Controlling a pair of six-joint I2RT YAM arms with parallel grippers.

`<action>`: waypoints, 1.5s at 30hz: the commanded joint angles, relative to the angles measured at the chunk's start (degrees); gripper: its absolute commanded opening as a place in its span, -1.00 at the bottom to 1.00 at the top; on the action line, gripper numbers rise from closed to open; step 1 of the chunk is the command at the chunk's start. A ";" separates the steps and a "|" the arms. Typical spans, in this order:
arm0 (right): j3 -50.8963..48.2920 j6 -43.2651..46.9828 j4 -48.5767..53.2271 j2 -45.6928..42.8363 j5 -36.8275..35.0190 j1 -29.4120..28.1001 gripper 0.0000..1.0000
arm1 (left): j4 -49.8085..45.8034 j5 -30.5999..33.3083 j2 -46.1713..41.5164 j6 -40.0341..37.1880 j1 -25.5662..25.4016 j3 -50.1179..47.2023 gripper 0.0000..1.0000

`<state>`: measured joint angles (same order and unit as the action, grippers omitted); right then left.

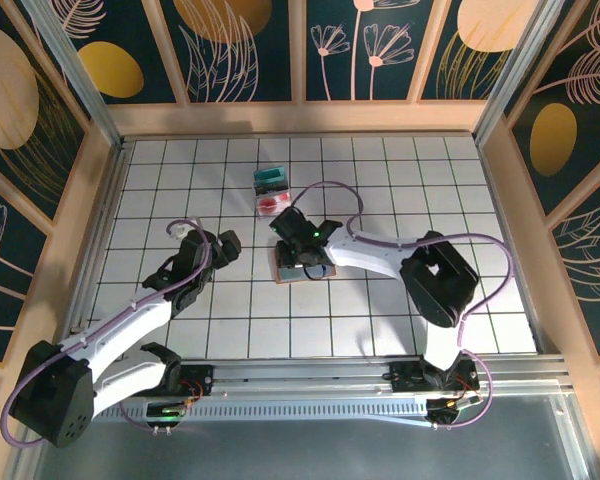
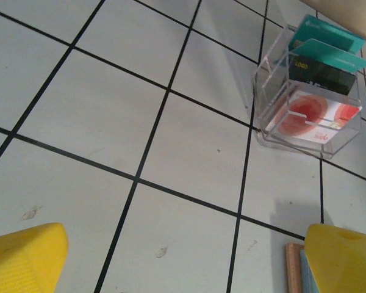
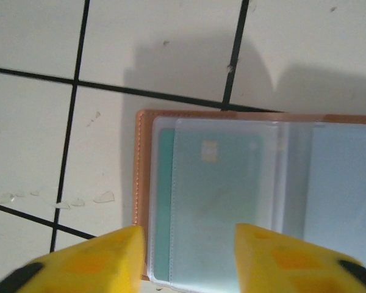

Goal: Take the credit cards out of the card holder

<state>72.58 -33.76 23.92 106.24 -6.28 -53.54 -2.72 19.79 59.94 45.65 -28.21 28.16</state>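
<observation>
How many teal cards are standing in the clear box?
2. The rear teal card stands at the back of the clear box. The front teal card stands just before it, above a black card. Others may be hidden.

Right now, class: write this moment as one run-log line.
left gripper: open, over bare tiles | right gripper: open, above unfolded tan leather card holder | teal card: not yet removed | clear plastic box: holds cards

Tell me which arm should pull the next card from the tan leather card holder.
Right. The right gripper hovers over the tan leather card holder, yellow fingers astride a teal card in a clear sleeve; the left gripper is open over bare tiles.
</observation>
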 commanded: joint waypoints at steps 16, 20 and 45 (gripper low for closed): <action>2.14 1.84 3.75 6.28 -0.73 -0.96 0.11 | 3.57 4.24 -0.62 6.43 -0.18 -2.32 0.98; 1.74 1.77 4.00 6.94 -0.66 -0.97 0.10 | 4.51 3.55 -0.35 5.61 -0.19 -2.24 0.98; 4.06 0.54 10.53 4.66 -10.13 0.27 -0.18 | 4.62 -0.61 4.17 -3.49 -0.14 3.60 0.97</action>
<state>75.29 -32.05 30.89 111.42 -12.53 -53.67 1.06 19.68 63.88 43.68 -28.21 30.09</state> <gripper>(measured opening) 0.407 0.988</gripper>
